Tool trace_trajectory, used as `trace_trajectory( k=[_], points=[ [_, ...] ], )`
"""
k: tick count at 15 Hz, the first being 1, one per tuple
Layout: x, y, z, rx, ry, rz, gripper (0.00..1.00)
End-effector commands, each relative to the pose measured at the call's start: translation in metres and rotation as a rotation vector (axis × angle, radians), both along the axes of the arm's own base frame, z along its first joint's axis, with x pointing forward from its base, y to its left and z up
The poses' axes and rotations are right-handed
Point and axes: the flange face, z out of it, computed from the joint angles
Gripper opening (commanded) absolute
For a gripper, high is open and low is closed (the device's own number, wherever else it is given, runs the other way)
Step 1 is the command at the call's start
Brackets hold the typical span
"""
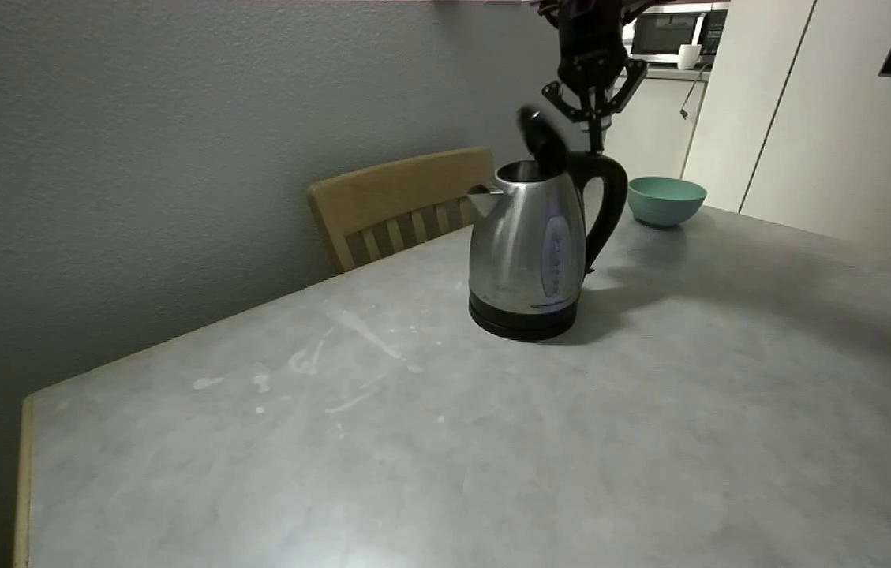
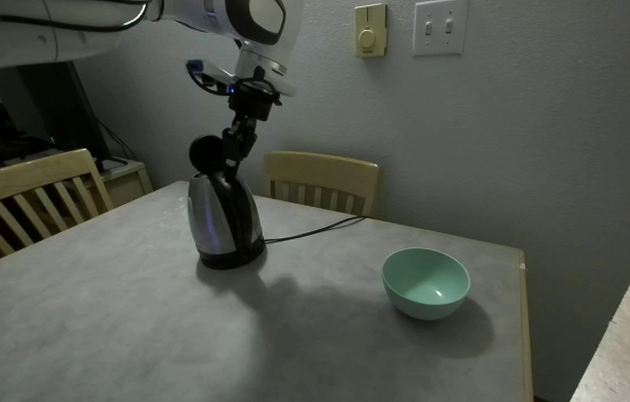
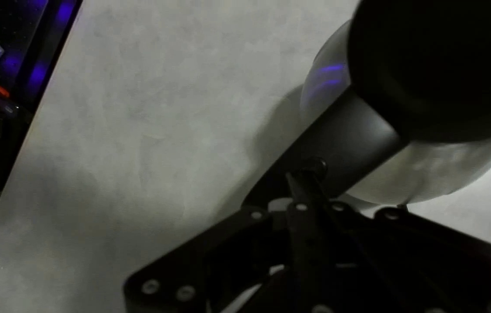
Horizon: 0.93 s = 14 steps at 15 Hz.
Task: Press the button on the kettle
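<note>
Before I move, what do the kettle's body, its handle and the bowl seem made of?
Kettle body: probably brushed steel, grey with soft vertical highlights. Handle: likely plastic, smooth black with dull sheen. Bowl: plastic or ceramic, unclear; smooth teal, small glint.

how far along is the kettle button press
Done, it seems: the lid of the kettle stands raised, so the button on the handle has probably been pressed. In hand: the shut gripper points down at that button; whether it is pushing cannot be told. Left: likely just lifting clear of the handle.
</note>
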Motion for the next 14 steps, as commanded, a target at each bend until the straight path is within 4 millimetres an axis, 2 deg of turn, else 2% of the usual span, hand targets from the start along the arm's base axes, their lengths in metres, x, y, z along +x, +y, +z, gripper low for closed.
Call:
trace_trajectory(
  k=[1,4,11,14],
  points=[
    [-0.001,0.021,-0.050,0.047,0.077,0.062,0.00],
    [-0.004,0.029,-0.053,0.028,0.108,0.072,0.00],
    [0.002,0.032,-0.004,-0.097,0.015,0.057,0.00],
    [0.008,0.035,0.008,-0.142,-0.042,0.055,0.00]
  ],
)
